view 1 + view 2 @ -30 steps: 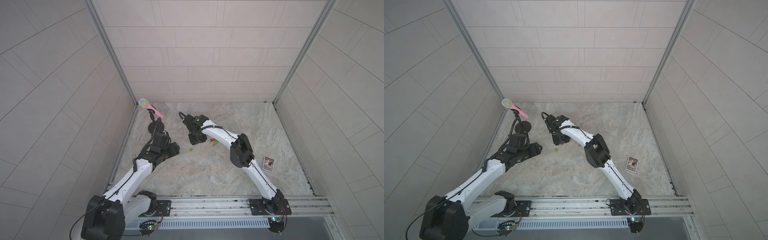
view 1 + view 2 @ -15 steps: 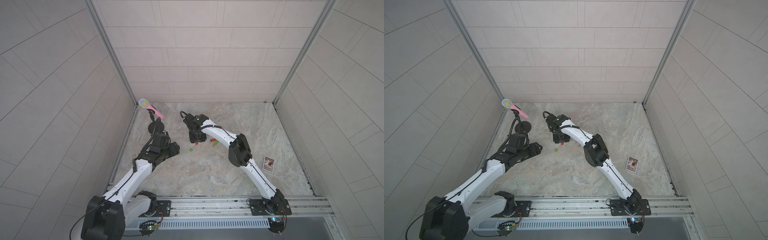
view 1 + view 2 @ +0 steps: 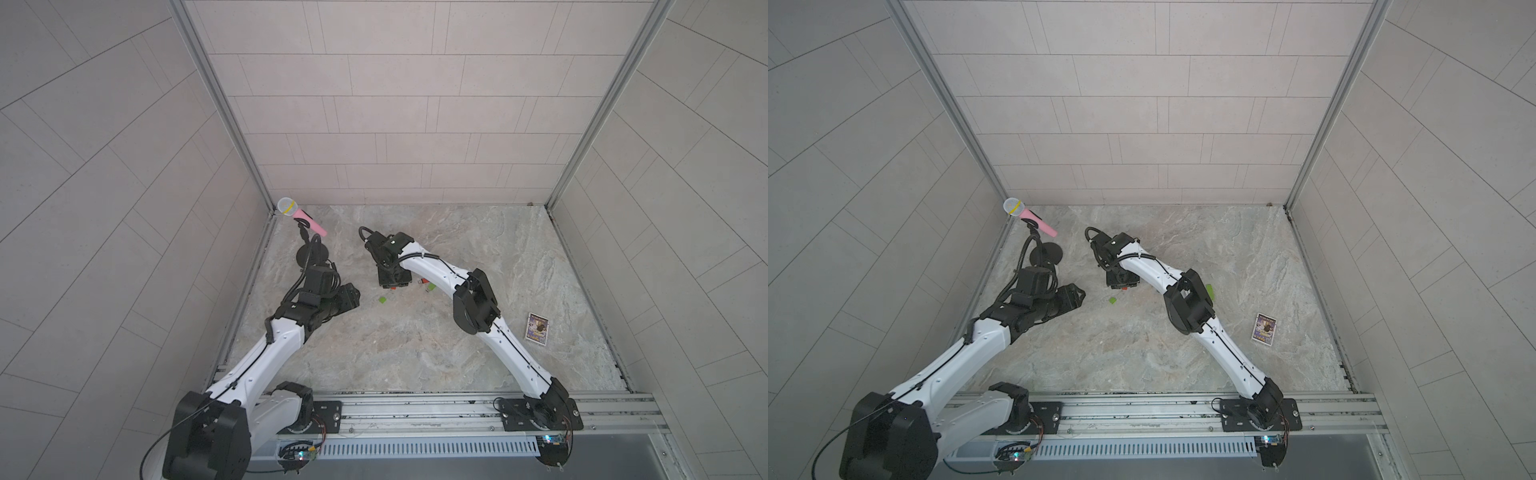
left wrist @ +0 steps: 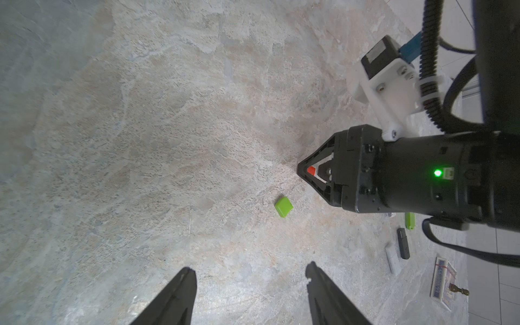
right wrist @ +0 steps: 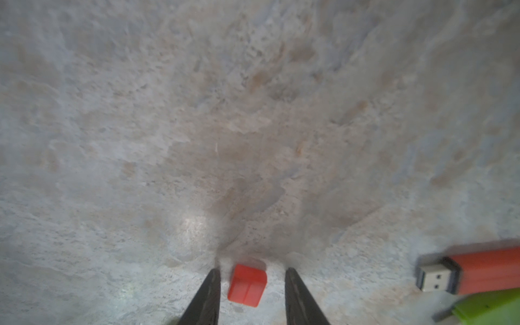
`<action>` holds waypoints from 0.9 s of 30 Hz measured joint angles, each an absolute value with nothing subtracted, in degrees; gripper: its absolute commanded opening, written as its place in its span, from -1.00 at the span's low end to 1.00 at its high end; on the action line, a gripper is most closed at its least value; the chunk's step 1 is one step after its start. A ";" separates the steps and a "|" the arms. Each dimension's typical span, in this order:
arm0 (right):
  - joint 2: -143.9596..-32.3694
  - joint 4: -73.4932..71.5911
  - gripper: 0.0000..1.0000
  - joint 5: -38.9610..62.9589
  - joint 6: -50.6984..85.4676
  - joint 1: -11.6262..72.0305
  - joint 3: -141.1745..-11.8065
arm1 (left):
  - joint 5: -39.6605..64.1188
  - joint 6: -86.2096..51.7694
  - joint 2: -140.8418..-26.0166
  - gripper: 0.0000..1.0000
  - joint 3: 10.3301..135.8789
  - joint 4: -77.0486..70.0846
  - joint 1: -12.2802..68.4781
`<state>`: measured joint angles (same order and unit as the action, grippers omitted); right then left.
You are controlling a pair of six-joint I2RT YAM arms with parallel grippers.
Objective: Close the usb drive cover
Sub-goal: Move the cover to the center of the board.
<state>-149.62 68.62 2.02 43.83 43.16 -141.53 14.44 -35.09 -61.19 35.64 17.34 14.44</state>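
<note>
Two caps are off their drives here. Starting on the left: the left gripper (image 4: pixel 249 267) hangs above the table (image 4: pixel 140 126) with its jaws spread and nothing in them. The green cap (image 4: pixel 283 206) lies loose just ahead of it.

Next over, the right gripper (image 5: pixel 252 270) is down at the table, jaws parted around the red cap (image 5: pixel 247 284). There's a sliver of gap on each side, so no grip yet. Further right lies the red drive (image 5: pixel 484 273) with its plug (image 5: pixel 430 278) bare, and the green drive (image 5: pixel 492 308) is right beside it.

My guess is the cap is light, hard, smooth plastic, so it'll probably skid or squirt out if pinched off-centre. I'd grab it mid-body across the flat sides and keep the open mouth free for the plug.
</note>
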 measured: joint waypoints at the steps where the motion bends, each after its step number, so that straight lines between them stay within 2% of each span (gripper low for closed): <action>1: -149.69 68.60 -0.22 1.98 43.83 43.20 -141.53 | 14.55 -35.09 -61.19 0.38 35.64 17.34 14.35; 13: -150.82 68.62 -0.39 0.97 44.03 43.31 -143.39 | 15.44 -35.11 -61.87 0.38 35.55 16.95 14.15; 27: -150.74 68.88 -0.41 -0.67 44.45 44.23 -142.93 | 15.94 -35.31 -62.24 0.38 35.53 16.93 13.78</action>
<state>-150.74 68.88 -0.67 44.45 44.23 -142.93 15.94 -35.31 -62.24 35.53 16.93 13.78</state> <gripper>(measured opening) 0.302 0.691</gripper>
